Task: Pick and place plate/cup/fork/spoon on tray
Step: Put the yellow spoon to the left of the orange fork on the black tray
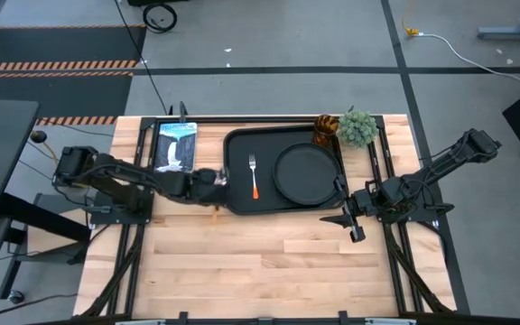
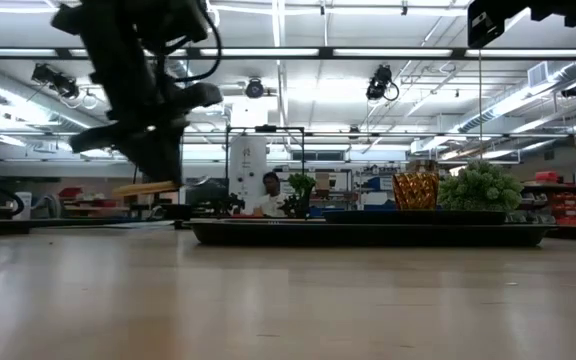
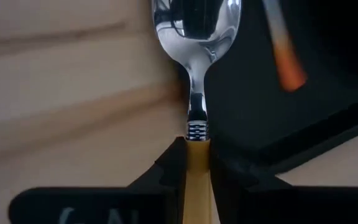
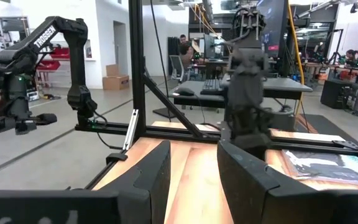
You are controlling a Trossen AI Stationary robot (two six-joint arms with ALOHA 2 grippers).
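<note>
The black tray (image 1: pixel 238 200) lies at the table's far middle. On it are the round black plate (image 1: pixel 305 173), the fork (image 1: pixel 254 176) with its orange handle, and the amber cup (image 1: pixel 326 129) at its far right corner. My left gripper (image 1: pixel 217 181) is at the tray's left edge, shut on the spoon (image 3: pixel 194 37). The spoon's shiny bowl points toward the tray. My right gripper (image 1: pixel 350 217) is open and empty off the tray's near right corner, and also shows in the right wrist view (image 4: pixel 191 180). My left gripper pinches the spoon's orange-yellow handle (image 3: pixel 196 163) between its two fingers, just behind the metal neck. The fingers come from the table's left, and the spoon runs on forward beyond them. The spoon is about level and lifted clear of the table, as its handle (image 2: pixel 146 187) shows in the low view.
A blue-white booklet (image 1: pixel 175 144) lies left of the tray at the far edge. A fuzzy green plant ball (image 1: pixel 357 126) stands beside the cup at the far right. Bare wooden table (image 1: pixel 269 262) stretches along the near side.
</note>
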